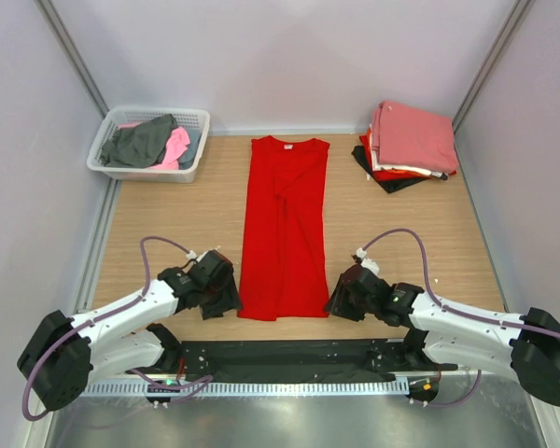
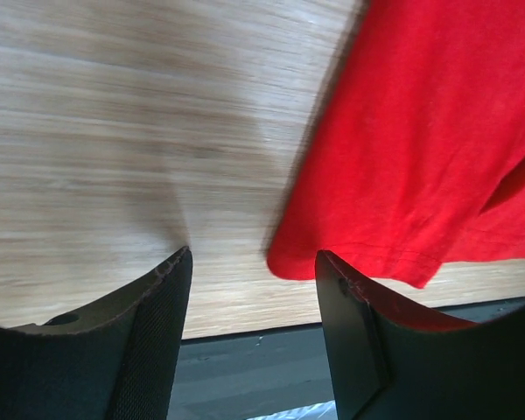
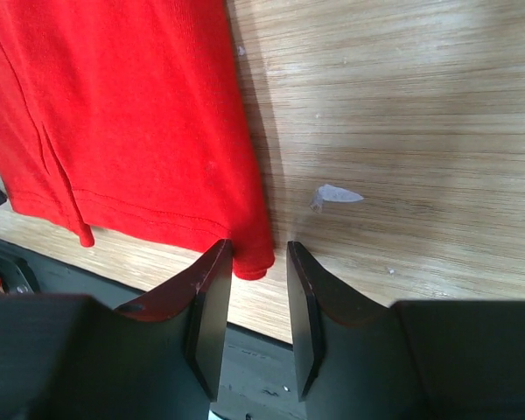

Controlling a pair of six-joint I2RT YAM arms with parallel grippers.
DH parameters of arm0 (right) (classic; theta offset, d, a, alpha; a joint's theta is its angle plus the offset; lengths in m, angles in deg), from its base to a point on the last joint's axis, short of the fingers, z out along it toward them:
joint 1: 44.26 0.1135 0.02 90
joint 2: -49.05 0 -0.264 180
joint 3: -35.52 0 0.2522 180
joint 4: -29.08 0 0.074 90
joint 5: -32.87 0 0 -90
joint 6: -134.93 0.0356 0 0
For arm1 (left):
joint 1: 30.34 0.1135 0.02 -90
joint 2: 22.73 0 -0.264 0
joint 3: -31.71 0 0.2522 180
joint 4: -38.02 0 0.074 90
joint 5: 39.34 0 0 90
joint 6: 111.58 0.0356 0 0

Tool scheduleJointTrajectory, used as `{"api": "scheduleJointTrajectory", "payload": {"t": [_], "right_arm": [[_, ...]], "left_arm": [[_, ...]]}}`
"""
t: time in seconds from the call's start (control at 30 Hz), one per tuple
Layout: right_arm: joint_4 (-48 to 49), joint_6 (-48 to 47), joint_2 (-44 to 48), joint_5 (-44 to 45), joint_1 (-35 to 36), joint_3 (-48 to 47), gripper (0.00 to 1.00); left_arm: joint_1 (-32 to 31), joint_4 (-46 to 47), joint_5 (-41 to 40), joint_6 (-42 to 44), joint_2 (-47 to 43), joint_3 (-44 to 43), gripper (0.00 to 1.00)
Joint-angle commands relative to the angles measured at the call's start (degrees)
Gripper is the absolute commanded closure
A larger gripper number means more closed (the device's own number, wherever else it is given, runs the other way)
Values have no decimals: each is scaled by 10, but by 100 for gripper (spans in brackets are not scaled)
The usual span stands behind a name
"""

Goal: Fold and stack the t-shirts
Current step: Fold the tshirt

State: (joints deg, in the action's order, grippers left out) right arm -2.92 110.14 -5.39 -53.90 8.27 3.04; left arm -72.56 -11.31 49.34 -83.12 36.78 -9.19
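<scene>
A bright red t-shirt lies flat in the middle of the wooden table, folded into a long strip with its collar at the far end. My left gripper sits low at the shirt's near-left hem corner. In the left wrist view the gripper is open and the red hem corner lies between its fingers, close to the right one. My right gripper is at the near-right hem corner. In the right wrist view its jaws stand narrowly open astride the red corner, with a gap still showing.
A stack of folded t-shirts, salmon-pink over red and black, lies at the back right. A white lattice basket at the back left holds grey and pink shirts. A small pale scrap lies on the wood. A black rail runs along the table's near edge.
</scene>
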Motion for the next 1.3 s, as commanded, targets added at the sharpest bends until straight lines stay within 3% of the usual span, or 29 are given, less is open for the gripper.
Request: {"api": "scheduleJointTrajectory", "payload": {"t": [0.0,0.5,0.77,0.8,0.97,1.27], "right_arm": [[17,6,-2,7,5,4,63],[25,6,-3,7,6,10,69],[42,2,-18,0,10,11,85],[43,2,-16,1,11,12,87],[41,9,5,4,11,20,99],[-83,19,98,21,23,-16,99]], "left_arm": [[1,40,11,-9,6,23,40],[-4,70,49,-32,-24,65,48],[-15,107,53,-32,10,78,70],[-17,110,53,-32,16,76,79],[-29,111,53,-34,17,66,100],[-123,0,-7,-89,-13,-16,100]]}}
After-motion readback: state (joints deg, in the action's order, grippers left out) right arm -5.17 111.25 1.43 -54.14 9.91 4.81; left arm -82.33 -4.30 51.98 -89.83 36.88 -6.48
